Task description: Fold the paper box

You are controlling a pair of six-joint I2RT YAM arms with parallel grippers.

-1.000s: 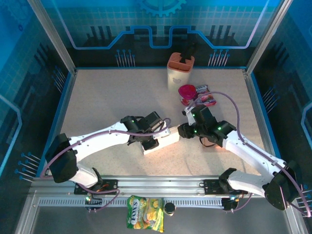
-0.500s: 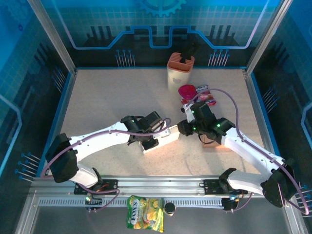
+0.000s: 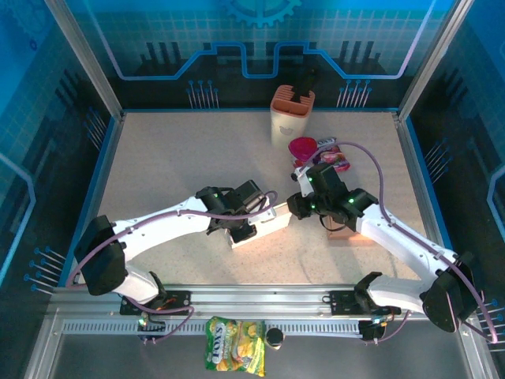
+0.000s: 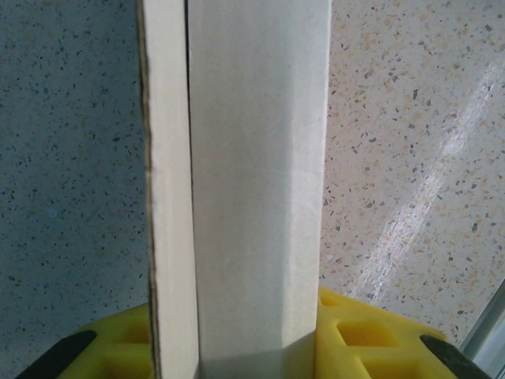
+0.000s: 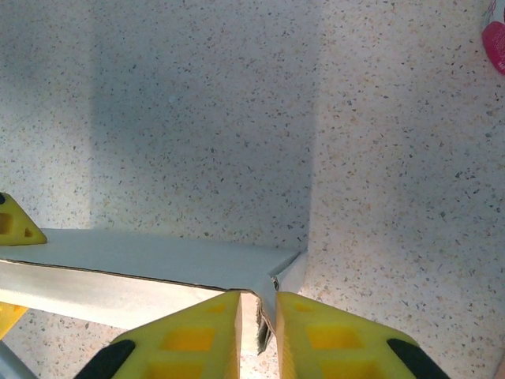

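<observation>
Near the middle of the desk (image 3: 158, 158), the paper box (image 3: 263, 226) stands on its narrow side as a white, opened-out sleeve on the speckled surface between the two arms. The left hand (image 3: 243, 229) takes it at its left end. In the left wrist view the box (image 4: 252, 181) runs straight out between the yellow fingers (image 4: 359, 335), which bear on its two long sides. This hand thus appears to serve as a clamp, keeping the body from sliding or twisting. The right hand (image 3: 293, 208) meets the opposite end. In the right wrist view its fingers (image 5: 189, 335) stand narrow, almost touching, with the thin edge of an end flap (image 5: 268, 304) nipped between them at the box corner. Such a pinch on the edge rather than the panel suggests that the flap is to be swung about its crease, with the anchored body supplying the resistance. Whether the crease has begun to bend cannot be told.
</observation>
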